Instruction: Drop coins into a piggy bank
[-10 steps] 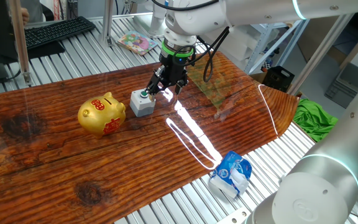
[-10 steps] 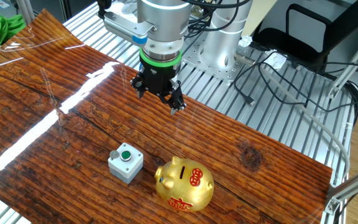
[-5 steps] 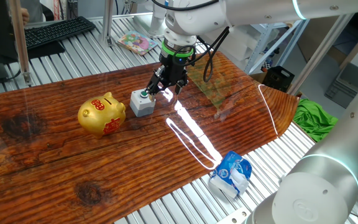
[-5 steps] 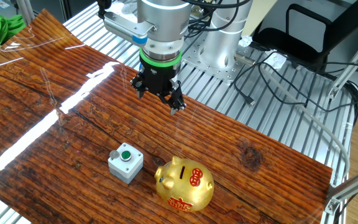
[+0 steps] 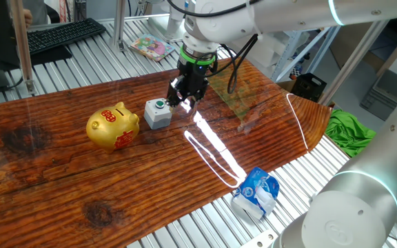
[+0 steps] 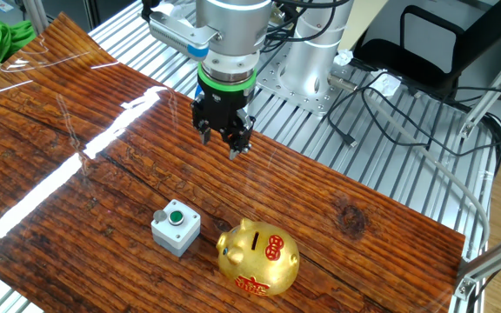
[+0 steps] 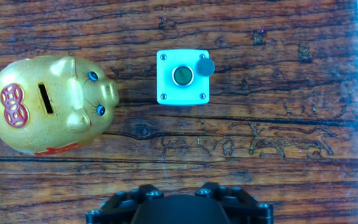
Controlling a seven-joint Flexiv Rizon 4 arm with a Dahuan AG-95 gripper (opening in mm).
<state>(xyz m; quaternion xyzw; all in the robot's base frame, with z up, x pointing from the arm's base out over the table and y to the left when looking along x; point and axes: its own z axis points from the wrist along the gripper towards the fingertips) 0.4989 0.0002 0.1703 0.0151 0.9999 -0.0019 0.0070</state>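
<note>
Altogether, the wooden tabletop (image 5: 81,186) carried few items. One piggy bank (image 7: 45,104): shiny gold, pig-shaped, red markings on rump and flank, a single dark slot on top. It lay to one side of the grey box and just apart from it, snout turned toward the box. Judged hard and rigid, likely hollow and light, with a glossy rounded shell that would slip in a pinch; best left standing, since only the slot needed to be reached.

One small grey button box (image 7: 183,77) with a green button in its lid. One coin (image 7: 205,66), a dull round disc, rested on the box's upper corner and overhung the edge. Judged thin, stiff, light and slick; the overhanging rim looked the sensible place to take it, edge to edge between the fingertips. No other coin could be made out.

One gripper (image 6: 223,144), pointing down over bare wood, well above box and bank. Its jaws stood part open, neither wide nor closed, and nothing showed between them; in the hand view only the black base of the hand appeared, fingertips unseen.

Off the board, on the slatted bench: one crumpled blue-and-white packet (image 5: 256,192), one green cloth (image 5: 350,129), one black keyboard (image 5: 62,34).
</note>
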